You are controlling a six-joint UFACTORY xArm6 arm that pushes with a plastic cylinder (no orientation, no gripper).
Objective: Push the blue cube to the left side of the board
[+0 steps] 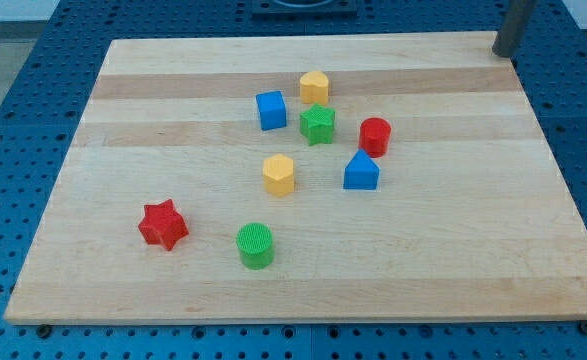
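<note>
The blue cube sits on the wooden board, a little above the board's middle. A green star block lies just to its right and a yellow block up and to its right. My tip is at the board's top right corner, far to the right of the blue cube and touching no block.
A red cylinder and a blue wedge-shaped block lie right of the middle. A yellow hexagonal block sits mid-board. A red star and a green cylinder lie at the lower left.
</note>
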